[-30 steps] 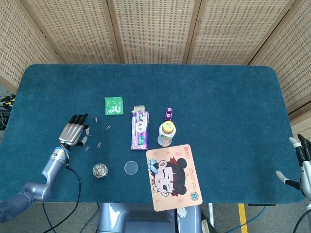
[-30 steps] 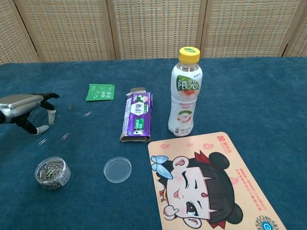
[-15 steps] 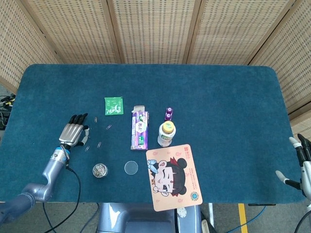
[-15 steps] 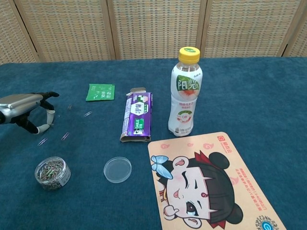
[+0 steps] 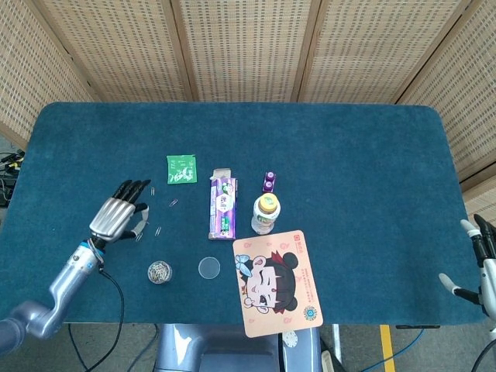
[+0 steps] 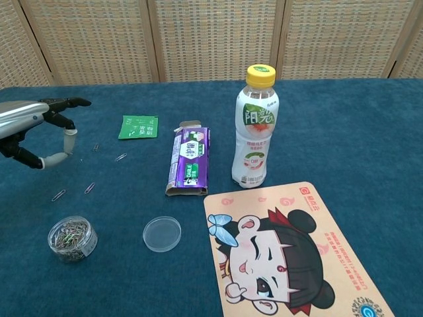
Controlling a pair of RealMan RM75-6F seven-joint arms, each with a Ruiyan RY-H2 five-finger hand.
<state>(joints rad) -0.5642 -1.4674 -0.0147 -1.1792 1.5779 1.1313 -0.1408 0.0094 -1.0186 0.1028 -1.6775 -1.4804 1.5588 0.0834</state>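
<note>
paper clips (image 6: 73, 191) lie loose at left of the frame under the raised left hand (image 6: 36, 132), fingers spread, holding nothing.

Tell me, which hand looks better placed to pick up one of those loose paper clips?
Probably the left hand: it hovers open just above the loose paper clips. The right hand sits off the table's right edge, well away from them.
</note>
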